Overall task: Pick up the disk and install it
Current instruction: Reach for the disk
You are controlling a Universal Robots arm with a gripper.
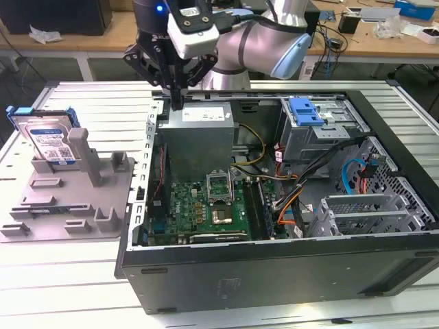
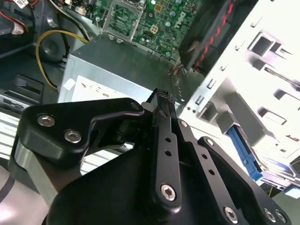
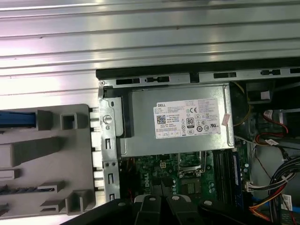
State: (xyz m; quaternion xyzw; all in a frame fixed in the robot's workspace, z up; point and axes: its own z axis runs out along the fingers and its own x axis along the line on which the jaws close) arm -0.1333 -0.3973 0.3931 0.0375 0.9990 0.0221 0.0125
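The disk (image 1: 45,137), silver with a white-and-blue label and a blue bracket around it, stands on edge in a grey fixture (image 1: 75,205) on the table at the exterior view's left, well apart from the open case (image 1: 274,274). It leans back a little with its label face turned toward the exterior camera, but its lower part sits hidden in the fixture, so its long axis cannot be told. The gripper (image 1: 180,103) hangs over the power supply (image 1: 199,130), fingers (image 2: 161,101) closed together and empty.
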